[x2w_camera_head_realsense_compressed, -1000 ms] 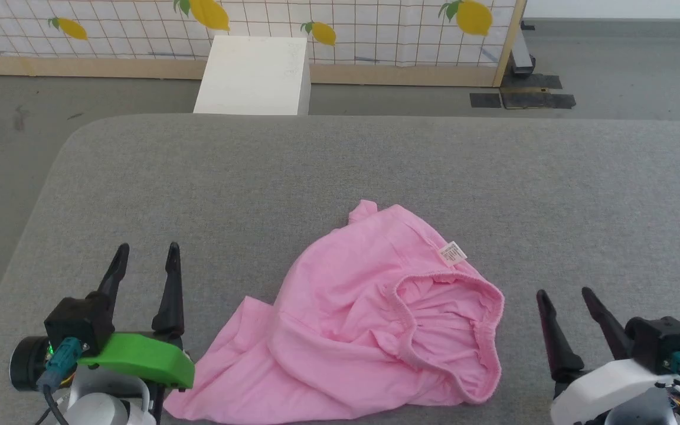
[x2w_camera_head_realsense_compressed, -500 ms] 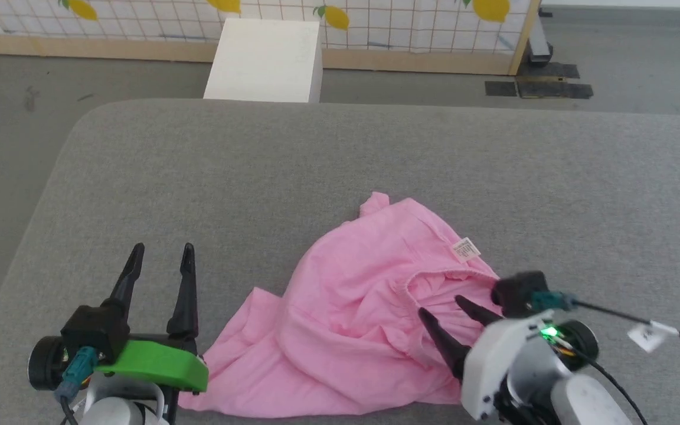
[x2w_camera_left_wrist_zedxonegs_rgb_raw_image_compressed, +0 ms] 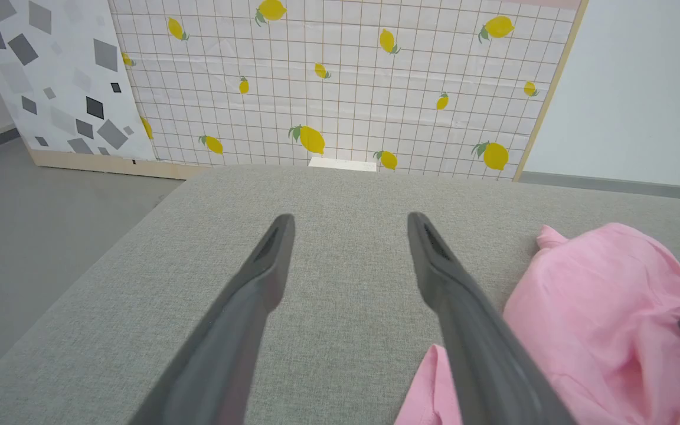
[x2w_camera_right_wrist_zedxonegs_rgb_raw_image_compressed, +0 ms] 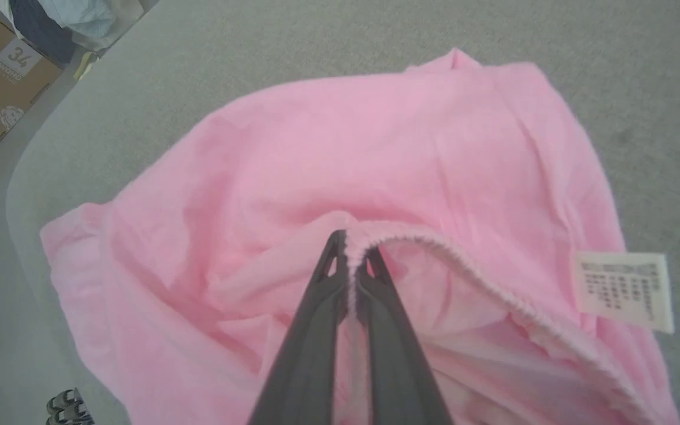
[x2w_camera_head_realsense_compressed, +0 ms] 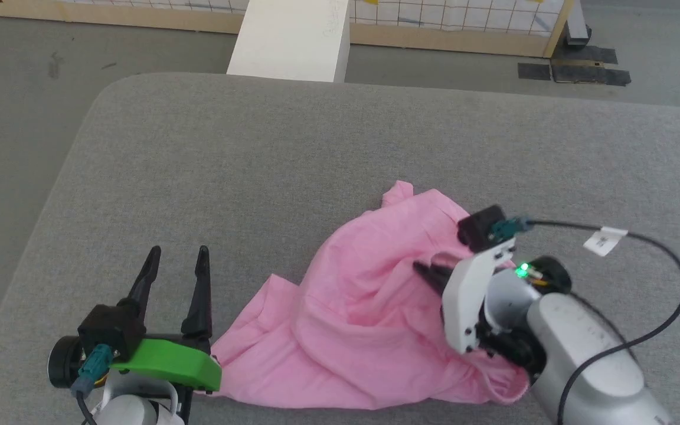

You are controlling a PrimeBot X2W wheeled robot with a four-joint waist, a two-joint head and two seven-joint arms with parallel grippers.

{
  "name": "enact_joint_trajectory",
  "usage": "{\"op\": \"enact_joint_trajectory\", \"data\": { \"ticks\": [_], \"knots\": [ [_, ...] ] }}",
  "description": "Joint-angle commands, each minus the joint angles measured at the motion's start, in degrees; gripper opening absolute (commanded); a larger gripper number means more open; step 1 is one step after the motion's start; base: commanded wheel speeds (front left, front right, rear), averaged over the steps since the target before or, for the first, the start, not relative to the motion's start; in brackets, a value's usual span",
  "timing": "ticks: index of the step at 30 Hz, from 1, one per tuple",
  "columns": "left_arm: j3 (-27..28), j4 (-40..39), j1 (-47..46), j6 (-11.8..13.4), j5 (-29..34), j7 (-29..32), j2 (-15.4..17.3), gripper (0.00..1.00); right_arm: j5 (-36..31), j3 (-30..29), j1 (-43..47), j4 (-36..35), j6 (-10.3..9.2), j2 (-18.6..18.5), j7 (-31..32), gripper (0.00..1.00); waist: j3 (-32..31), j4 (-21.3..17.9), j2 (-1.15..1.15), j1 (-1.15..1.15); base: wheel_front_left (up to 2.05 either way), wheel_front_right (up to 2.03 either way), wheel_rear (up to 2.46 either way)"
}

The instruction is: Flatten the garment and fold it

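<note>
Garment (x2w_camera_head_realsense_compressed: 363,319) lies crumpled on grey padded surface (x2w_camera_head_realsense_compressed: 257,165), near front edge, between both arms. Right gripper (x2w_camera_right_wrist_zedxonegs_rgb_raw_image_compressed: 352,248) reaches in over garment from right side, forearm slanting across its right part, fingers pressed together, pinching gathered elastic band (x2w_camera_right_wrist_zedxonegs_rgb_raw_image_compressed: 464,260). White label (x2w_camera_right_wrist_zedxonegs_rgb_raw_image_compressed: 623,289) lies just beside band. Left gripper (x2w_camera_head_realsense_compressed: 178,254) sits low at garment's left corner, fingers spread apart, pointing forward over bare surface, gripping nothing.

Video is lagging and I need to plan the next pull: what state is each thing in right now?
right pincer: shut on the garment.
left pincer: open, empty, beside the garment.
garment: crumpled on the grey cushion, not flattened.
elastic band: gathered, edge pinched in the right pincer.
label: exposed, print side up.
</note>
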Motion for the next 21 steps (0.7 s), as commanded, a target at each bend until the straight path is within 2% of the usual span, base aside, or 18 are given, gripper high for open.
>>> {"op": "enact_joint_trajectory", "data": {
  "ticks": [1, 13, 17, 21],
  "knots": [
    [0.46, 0.24, -0.65, -0.46, 0.78, -0.21, -0.54, 1.0, 0.18, -0.53, -1.78, 0.51, -0.09, -1.0, -1.36, 0.0, 0.12, -0.23, 0.37, 0.0, 0.0, 0.0, 0.0],
    [2.29, 1.3, -1.98, -3.09, 2.94, -0.21, -3.3, 1.0, 0.17, -13.06, -8.08, 6.35, -0.09, -8.3, -6.08, 0.0, 3.3, -0.94, 0.37, 0.0, 0.0, 0.0, 0.0],
    [2.74, 1.71, -3.03, -3.96, 3.7, -0.21, -4.29, 1.0, -0.14, -17.06, -9.88, 9.45, -0.09, -9.53, -7.65, 0.0, 5.14, -0.48, 0.37, 0.0, 0.0, 0.0, 0.0],
    [3.44, 2.42, -3.51, -4.66, 4.35, -0.21, -4.97, 1.0, -0.6, -18.68, -9.77, 12.02, -0.09, -9.26, -9.59, 0.0, 5.93, -0.11, 0.37, 0.0, 0.0, 0.0, 0.0]
  ]
}}
